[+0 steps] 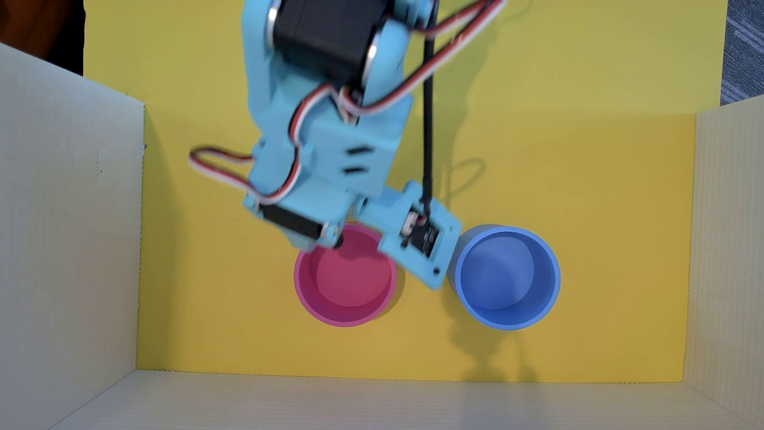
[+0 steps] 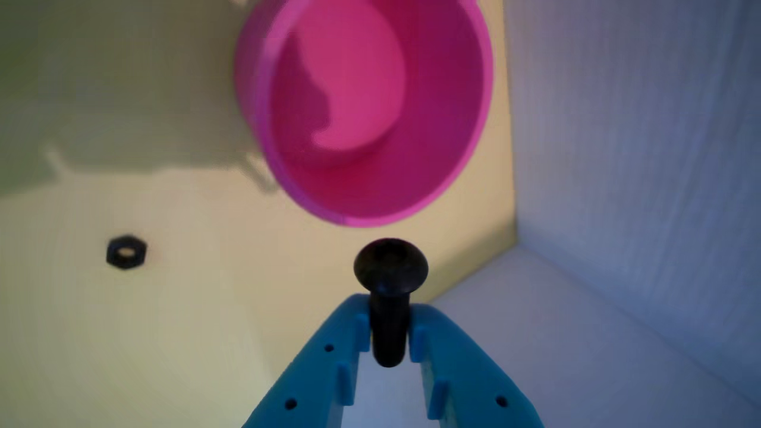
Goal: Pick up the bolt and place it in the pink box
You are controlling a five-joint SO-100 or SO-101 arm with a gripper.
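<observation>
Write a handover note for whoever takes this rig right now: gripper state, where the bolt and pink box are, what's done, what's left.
Gripper: shut on the bolt, shank pinched between the fingers, head sticking out past the tips.
Pink box: upright on the yellow floor, empty, just ahead of the bolt in the wrist view. In the overhead view the arm hangs over its near rim.
Blue box: beside the pink one, empty.
Nut: loose on the floor, left in the wrist view.
Done: bolt picked up and carried to the pink box.
Left: move over the opening and release.
</observation>
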